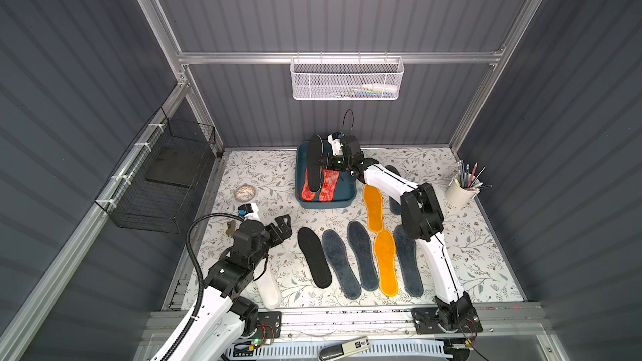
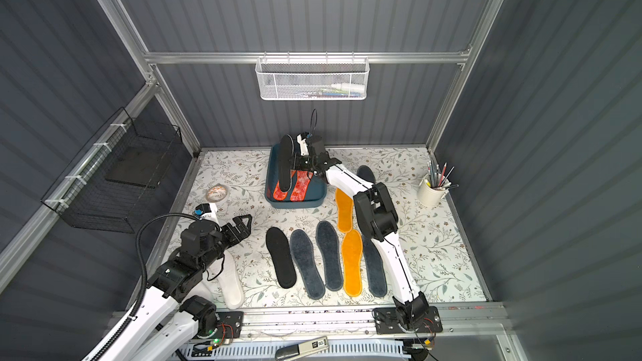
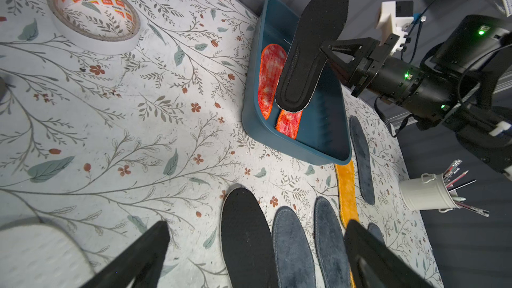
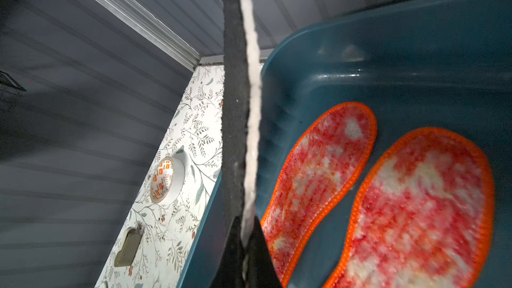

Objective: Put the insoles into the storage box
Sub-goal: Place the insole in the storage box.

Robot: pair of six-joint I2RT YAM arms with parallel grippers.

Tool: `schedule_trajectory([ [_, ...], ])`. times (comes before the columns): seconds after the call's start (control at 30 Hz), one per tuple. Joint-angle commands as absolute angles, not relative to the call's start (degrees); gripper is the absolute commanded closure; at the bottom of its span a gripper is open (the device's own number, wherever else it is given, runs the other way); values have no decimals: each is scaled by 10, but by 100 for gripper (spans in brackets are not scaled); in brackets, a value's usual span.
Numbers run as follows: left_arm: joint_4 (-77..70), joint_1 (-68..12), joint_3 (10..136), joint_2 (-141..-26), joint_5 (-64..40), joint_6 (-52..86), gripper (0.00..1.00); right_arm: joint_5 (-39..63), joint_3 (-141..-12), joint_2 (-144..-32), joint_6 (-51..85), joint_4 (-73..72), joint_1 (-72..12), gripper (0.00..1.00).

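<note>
Top views: the right gripper [image 1: 321, 162] pinches the black insole [image 1: 314, 164] mid-length, long axis running along the storage box [image 1: 299, 185], toe tipped high toward the far wall, heel low inside. The left gripper [image 1: 283, 225], spread and empty, hangs over the desk [image 1: 451, 255] beside the loose insoles [image 1: 361, 255]. Left wrist: heel seemingly just clear of the red-orange pair [image 3: 267, 78]. Right wrist: insole edge-on, rising from the pressed fingers [image 4: 263, 267].
</note>
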State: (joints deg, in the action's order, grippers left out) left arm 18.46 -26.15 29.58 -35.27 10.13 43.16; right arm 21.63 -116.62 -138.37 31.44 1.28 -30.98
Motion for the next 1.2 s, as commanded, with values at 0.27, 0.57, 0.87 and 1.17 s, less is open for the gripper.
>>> schedule_trajectory([
  [0.27, 191, -258, 299, -366, 110, 443, 0, 257, -1259, -1464, 290, 68, -314, 100],
  [0.57, 200, -258, 301, -362, 117, 445, 0, 244, -1282, -1489, 291, 80, -316, 95],
  [0.87, 205, -258, 304, -369, 120, 448, 0, 226, -1291, -1456, 256, 118, -312, 31],
  [1.17, 175, -258, 295, -389, 111, 457, 0, 165, -1074, -1246, 222, 25, -308, 1],
])
